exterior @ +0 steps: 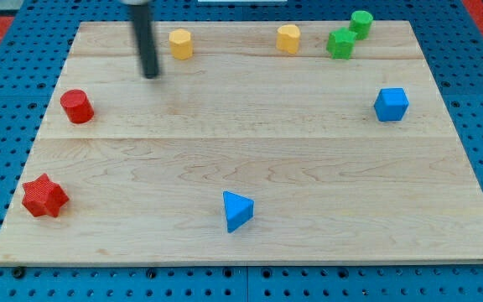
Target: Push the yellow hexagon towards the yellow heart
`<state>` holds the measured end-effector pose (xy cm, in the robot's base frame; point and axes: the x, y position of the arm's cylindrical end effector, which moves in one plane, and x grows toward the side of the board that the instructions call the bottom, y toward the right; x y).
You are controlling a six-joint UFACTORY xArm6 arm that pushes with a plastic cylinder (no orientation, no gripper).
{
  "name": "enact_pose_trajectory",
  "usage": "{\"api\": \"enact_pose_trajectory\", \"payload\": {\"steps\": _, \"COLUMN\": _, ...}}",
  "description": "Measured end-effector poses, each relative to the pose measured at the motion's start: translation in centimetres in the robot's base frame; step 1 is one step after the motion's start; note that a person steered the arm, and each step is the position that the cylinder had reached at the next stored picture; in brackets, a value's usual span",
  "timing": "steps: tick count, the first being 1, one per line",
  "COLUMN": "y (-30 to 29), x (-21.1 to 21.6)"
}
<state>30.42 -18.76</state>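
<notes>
Camera view, my tip [151,75] bare, no pincer, left of yellow hexagon [180,44], yellow heart [288,39] rightward, wooden board [250,159].

Along the top of the bench [250,159], going rightward: yellow hexagon [180,44], yellow heart [288,39], green star [340,44], green cylinder [360,23]. My tip [151,75] sits just lower-left of the hexagon. Red cylinder [77,106] is far left with the red star [44,196] below it, blue cube [391,105] far right, blue triangle [237,210] bottom middle.

Coming down from the view's top, left of centre, as a straight dark rod, near upright. Ending in my tip [151,75], low at the board, touching nothing.
</notes>
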Motion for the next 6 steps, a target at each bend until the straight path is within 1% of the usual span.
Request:
{"api": "enact_pose_trajectory", "payload": {"steps": 1, "y": 2.8, "x": -5.1}}
{"api": "enact_pose_trajectory", "payload": {"steps": 2, "y": 10.5, "x": -6.9}}
{"api": "enact_pose_trajectory", "payload": {"steps": 3, "y": 13.2, "x": -6.8}}
{"api": "enact_pose_trajectory", "payload": {"steps": 4, "y": 22.2, "x": -7.4}}
{"api": "enact_pose_trajectory", "payload": {"steps": 5, "y": 22.2, "x": -5.8}}
{"api": "enact_pose_trajectory", "payload": {"steps": 6, "y": 19.3, "x": -0.8}}
